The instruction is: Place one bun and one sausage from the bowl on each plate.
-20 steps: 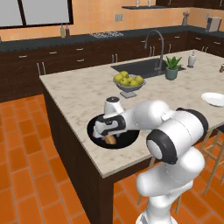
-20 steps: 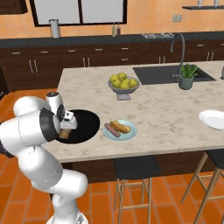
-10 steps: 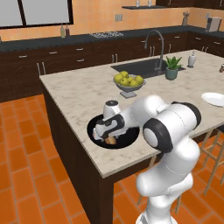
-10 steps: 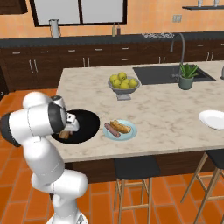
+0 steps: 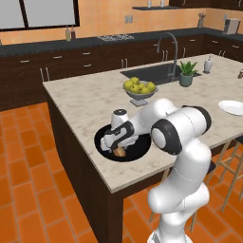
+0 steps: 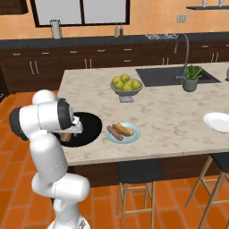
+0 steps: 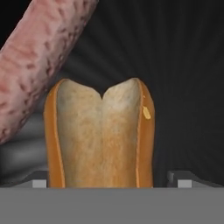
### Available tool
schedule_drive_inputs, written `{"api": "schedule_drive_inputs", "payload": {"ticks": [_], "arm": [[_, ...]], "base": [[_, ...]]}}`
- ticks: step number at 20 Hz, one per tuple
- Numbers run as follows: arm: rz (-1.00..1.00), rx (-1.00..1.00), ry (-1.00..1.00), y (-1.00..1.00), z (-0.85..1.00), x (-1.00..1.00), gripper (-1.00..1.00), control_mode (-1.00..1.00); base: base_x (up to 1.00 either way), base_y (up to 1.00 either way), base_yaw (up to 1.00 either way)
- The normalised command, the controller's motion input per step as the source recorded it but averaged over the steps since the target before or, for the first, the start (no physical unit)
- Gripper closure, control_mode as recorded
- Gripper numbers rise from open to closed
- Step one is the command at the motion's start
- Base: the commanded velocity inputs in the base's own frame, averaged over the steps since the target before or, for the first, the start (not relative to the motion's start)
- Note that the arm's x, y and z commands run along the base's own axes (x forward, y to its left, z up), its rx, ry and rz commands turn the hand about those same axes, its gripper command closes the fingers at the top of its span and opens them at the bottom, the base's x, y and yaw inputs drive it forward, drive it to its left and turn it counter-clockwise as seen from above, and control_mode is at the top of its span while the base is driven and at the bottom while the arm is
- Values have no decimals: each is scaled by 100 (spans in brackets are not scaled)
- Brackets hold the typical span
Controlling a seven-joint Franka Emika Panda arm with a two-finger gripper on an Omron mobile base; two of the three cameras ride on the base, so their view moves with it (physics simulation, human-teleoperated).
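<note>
**Gripper down in the black bowl, jaws wide around a bun**

The gripper [image 5: 117,148] is low inside the bowl [image 5: 105,134], which sits at the near left corner of the island counter [image 5: 90,97]. Its jaws are spread wide, with the bun [image 7: 100,135] standing between the tips, not yet pinched. The hand view gives the detail: a split, pale crumbly top, glossy golden crust down both sides, and a mottled pinkish sausage [image 7: 39,57] slanting past the bun's upper left, touching or just beside it. The right base view adds the pale blue plate [image 6: 129,136], just beside the bowl at the near edge, already carrying a bun and a sausage. The white plate [image 6: 219,121] lies well apart, towards the right end. Between them, open marbled counter; a grey fruit bowl [image 6: 126,87] sits farther back.
</note>
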Motion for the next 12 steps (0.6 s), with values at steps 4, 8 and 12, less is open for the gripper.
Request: {"api": "schedule_drive_inputs", "payload": {"ticks": [4,8,12], "arm": [[0,-1,0,0,-42,6,100,-100],[0,0,0,0,-4,0,100,-100],[0,0,0,-14,0,-26,100,-100]], "base": [[0,0,0],[0,0,0],[0,0,0]]}}
